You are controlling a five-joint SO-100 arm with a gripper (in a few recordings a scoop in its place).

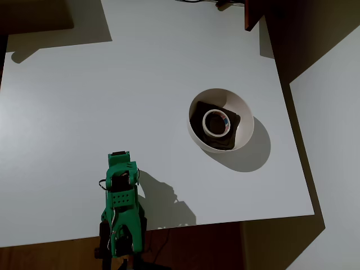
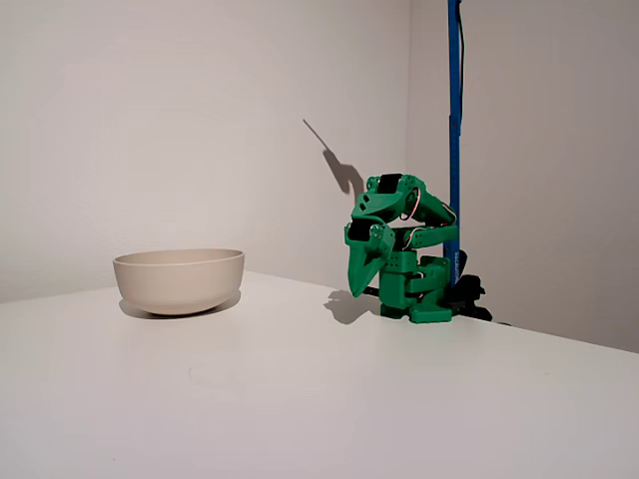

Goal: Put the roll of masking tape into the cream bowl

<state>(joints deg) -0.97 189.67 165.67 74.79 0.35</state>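
On the white desk (image 1: 84,101), seen from overhead, the round cream-white bowl (image 1: 243,115) with smooth sides sits right of centre, and the small cream-white ring of masking tape (image 1: 215,123) lies flat inside it on the dark brown squarish patch (image 1: 198,119) at the bottom, its red-blue mark showing at the inner edge. The tape rests on this patch, not on the bowl's floor. The green plastic arm (image 1: 121,208) is folded up at the near edge of the desk, well apart from the bowl, with its hand (image 2: 361,281) pointing down towards the desk in the fixed view. The fingers appear drawn together and hold nothing, though the side angle leaves this only likely.

By the look of things the task is done, so little can go wrong. The remaining risk, as I judge it, is a careless sweep of the arm out of its folded pose: if it swung towards the bowl it could knock the light bowl along the smooth desk or tip it, spilling the roll out again. The hand's tip also hangs close above the desk, so a downward move could press it into the surface.

The overhead view shows the bowl's inside, with tape and dark patch. The fixed view shows the bowl (image 2: 180,279) from the side, its wall hiding the contents, but gives the arm's folded height and the blue upright pole (image 2: 454,120) behind it.
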